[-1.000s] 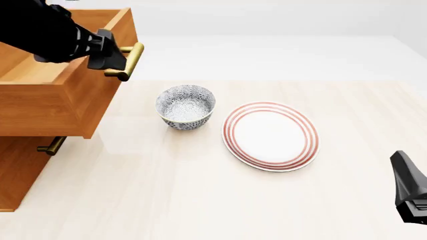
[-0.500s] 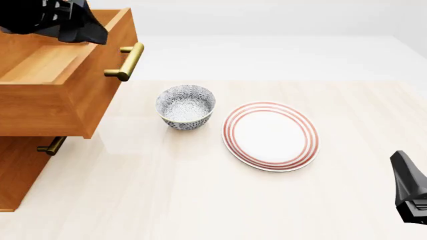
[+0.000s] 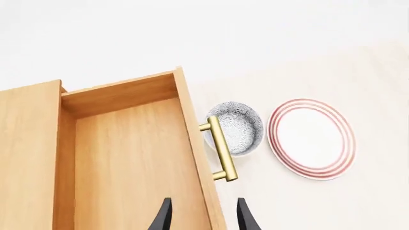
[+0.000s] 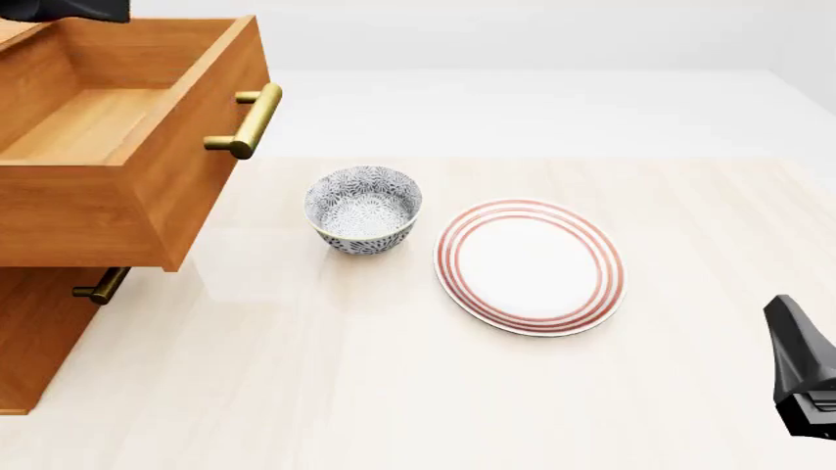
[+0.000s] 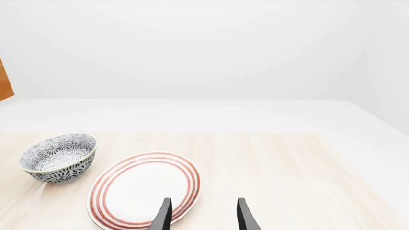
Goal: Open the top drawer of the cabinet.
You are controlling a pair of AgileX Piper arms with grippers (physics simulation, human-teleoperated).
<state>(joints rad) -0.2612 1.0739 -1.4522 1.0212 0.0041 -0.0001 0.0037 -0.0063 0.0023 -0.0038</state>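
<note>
Both grippers, left (image 3: pixel 200 218) and right (image 5: pixel 200 218), gape empty; cabinet (image 4: pixel 33 333) cropped.

The cabinet (image 4: pixel 33 333) ran off the front view's left edge, its bottom drawer partly in sight. The left gripper (image 3: pixel 201 215) showed only two fingertips at the wrist view's edge. The right gripper (image 5: pixel 201 215) was cropped the same way, and the front view caught just a corner of it.
</note>
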